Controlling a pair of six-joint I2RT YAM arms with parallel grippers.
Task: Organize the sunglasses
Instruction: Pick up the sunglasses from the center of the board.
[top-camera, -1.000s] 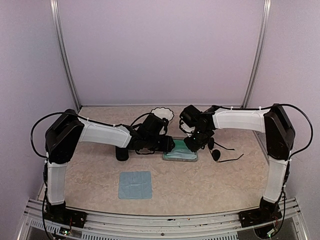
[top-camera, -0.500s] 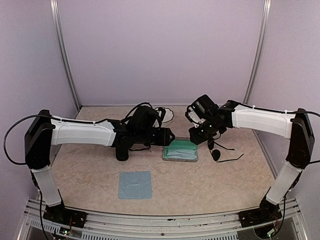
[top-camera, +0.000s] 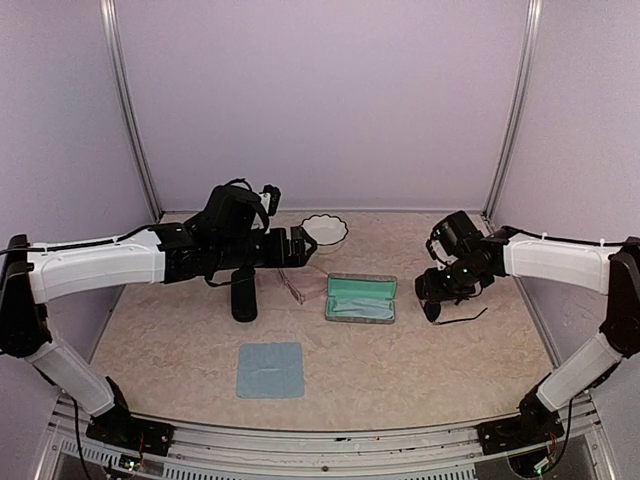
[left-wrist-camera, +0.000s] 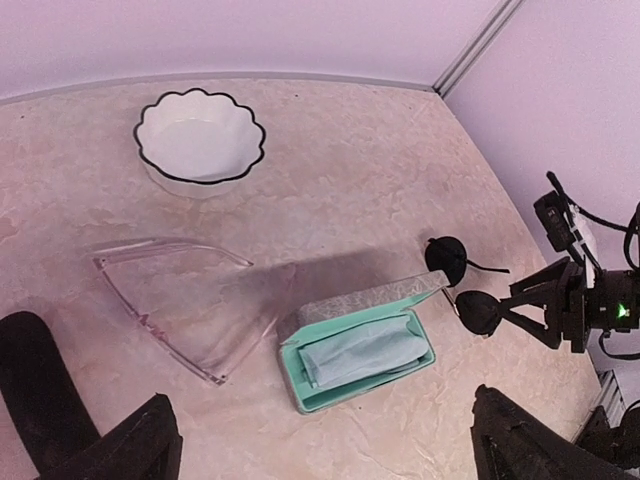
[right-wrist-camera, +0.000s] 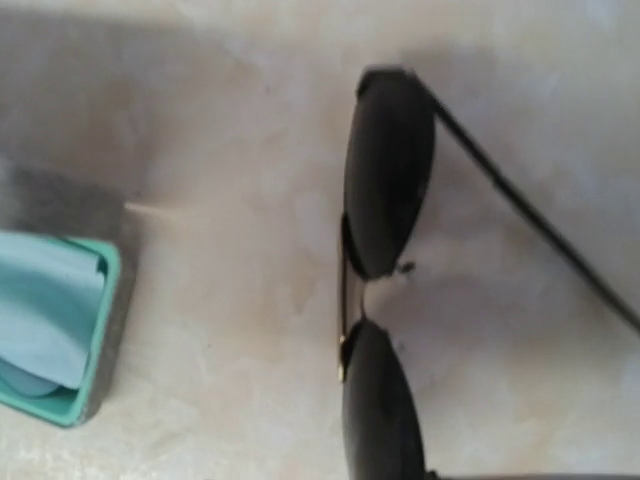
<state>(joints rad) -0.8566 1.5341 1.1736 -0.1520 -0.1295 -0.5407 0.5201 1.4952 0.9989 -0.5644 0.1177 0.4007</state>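
The dark round-lens sunglasses (top-camera: 436, 310) lie on the table right of the open grey case with teal lining (top-camera: 360, 298). Their lenses fill the right wrist view (right-wrist-camera: 388, 170). My right gripper (top-camera: 432, 290) hangs just above them; its fingers look spread in the left wrist view (left-wrist-camera: 508, 306). The clear pinkish glasses (top-camera: 292, 284) lie unfolded left of the case, also in the left wrist view (left-wrist-camera: 180, 310). My left gripper (top-camera: 300, 246) is open and empty, raised behind them. A folded teal cloth (left-wrist-camera: 365, 352) lies inside the case.
A black oblong case (top-camera: 243, 296) stands left of the clear glasses. A white scalloped bowl (top-camera: 324, 228) sits at the back. A blue cloth (top-camera: 270, 368) lies near the front. Purple walls close in the back and both sides.
Both arms have drawn apart from the open case. The left gripper pulled back left and up, uncovering the clear glasses. The right gripper moved right to above the dark sunglasses.
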